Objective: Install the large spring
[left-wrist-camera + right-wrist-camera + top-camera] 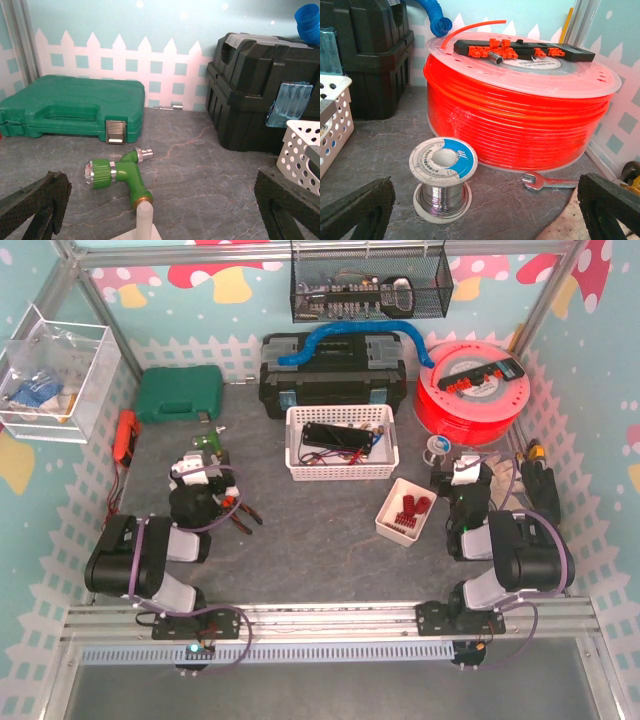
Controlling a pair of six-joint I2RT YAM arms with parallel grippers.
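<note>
Large red springs can be made out in a small white tray. My left gripper (pixel 203 468) is open and empty at the left of the table. In its wrist view the black fingers (pixel 35 200) stand wide apart, with a white peg on a white base (pixel 144 219) between them. A green hose nozzle (pixel 117 172) lies just beyond the peg. My right gripper (pixel 462 472) is open and empty at the right. Its fingers (pixel 612 205) flank a small spool of silver wire (pixel 442 177) standing ahead of it.
A big orange filament reel (pixel 520 115) and a small wrench (pixel 547 182) lie beyond the spool. A white basket (pixel 340 475), a small white tray with red parts (pixel 385 525), pliers (pixel 240 515), a green case (pixel 178 395) and a black toolbox (pixel 332 370) surround the middle.
</note>
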